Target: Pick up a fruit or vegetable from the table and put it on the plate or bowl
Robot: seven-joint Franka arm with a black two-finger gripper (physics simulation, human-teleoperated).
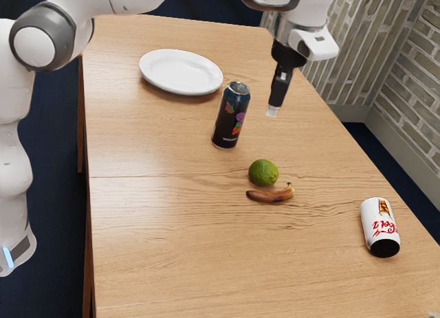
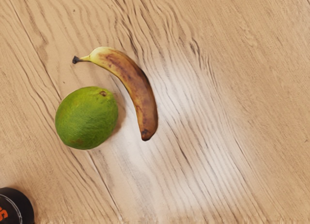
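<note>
Near table [image 1: 172, 249] centre, lime [image 1: 263, 172] beside banana [image 1: 270, 194] — edges far.

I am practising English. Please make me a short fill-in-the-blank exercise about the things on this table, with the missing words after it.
1. Next to the green lime lies a brown-spotted ____.
2. The dark can stands upright, but the white can lies on its ____.
3. Neither fruit is yet on the round white ____.

Missing words: banana; side; plate.
</note>
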